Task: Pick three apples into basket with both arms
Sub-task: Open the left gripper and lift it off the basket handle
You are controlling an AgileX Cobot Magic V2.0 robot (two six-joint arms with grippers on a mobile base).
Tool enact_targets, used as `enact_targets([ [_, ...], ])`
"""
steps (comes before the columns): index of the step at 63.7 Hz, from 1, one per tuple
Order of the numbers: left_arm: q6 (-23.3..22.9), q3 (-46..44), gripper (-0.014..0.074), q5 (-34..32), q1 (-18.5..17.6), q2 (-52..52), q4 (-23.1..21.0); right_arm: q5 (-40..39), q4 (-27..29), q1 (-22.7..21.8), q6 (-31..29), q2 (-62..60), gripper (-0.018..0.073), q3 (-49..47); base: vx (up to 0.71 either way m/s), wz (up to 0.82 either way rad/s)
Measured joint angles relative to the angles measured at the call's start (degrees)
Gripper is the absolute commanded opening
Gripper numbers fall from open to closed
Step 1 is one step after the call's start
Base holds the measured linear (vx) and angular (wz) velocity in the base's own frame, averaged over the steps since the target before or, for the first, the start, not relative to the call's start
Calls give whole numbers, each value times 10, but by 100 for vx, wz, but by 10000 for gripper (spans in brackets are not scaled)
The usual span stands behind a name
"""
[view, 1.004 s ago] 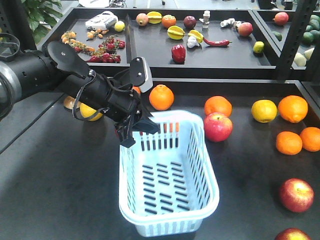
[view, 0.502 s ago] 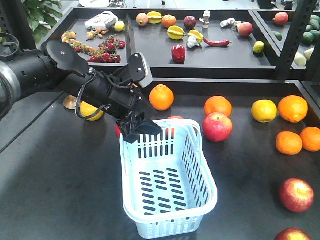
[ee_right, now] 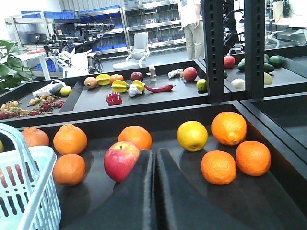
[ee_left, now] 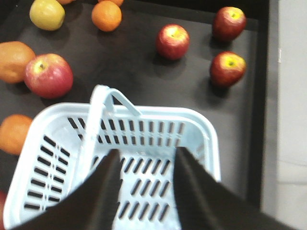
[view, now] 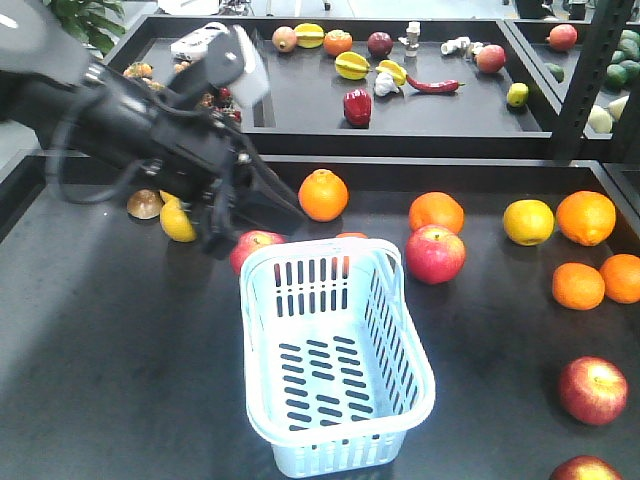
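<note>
The pale blue basket stands empty in the middle of the dark table. My left gripper hangs open above the basket's far left corner, nothing between its fingers. One red apple lies just behind that corner, under the gripper. Another apple rests by the basket's far right side. Two more apples lie at the near right. My right gripper is shut and empty, held level above the table, well in front of the apple by the basket's far right side; the front view does not show it.
Oranges and a yellow citrus are scattered behind and right of the basket. A raised black shelf with mixed produce runs along the back. A black upright post stands at the right.
My left arm has pulled up and back to the left, off the basket's far rim. The basket shifted slightly, then stayed put. An apple behind its corner now shows.
</note>
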Motion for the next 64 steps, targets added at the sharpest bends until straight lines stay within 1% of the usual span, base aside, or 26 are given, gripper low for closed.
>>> enact_targets([
  [3, -20, 0, -10, 12, 0, -20, 17, 0, 0, 0, 0, 0, -4, 0, 0, 0],
  [10, -70, 0, -8, 36, 0, -69, 47, 0, 0, 0, 0, 0, -4, 0, 0, 0],
  [21, -145, 0, -8, 44, 0, -145, 76, 0, 0, 0, 0, 0, -4, 0, 0, 0],
  [32, -189, 0, -8, 48, 0, -215, 82, 0, 0, 0, 0, 0, -4, 0, 0, 0],
  [39, -195, 12, -8, 48, 0, -258, 82, 0, 0, 0, 0, 0, -4, 0, 0, 0],
  [45, -197, 52, -8, 48, 0, -295, 82, 0, 0, 0, 0, 0, -4, 0, 0, 0],
  [54, -198, 155, -8, 44, 0, -353, 82, 0, 0, 0, 0, 0, -4, 0, 0, 0],
  [59, -201, 224, -8, 26, 0, -387, 82, 0, 0, 0, 0, 0, -4, 0, 0, 0],
  [64, -215, 287, -8, -4, 0, -428, 83, 0, 0, 0, 0, 0, -4, 0, 0, 0],
])
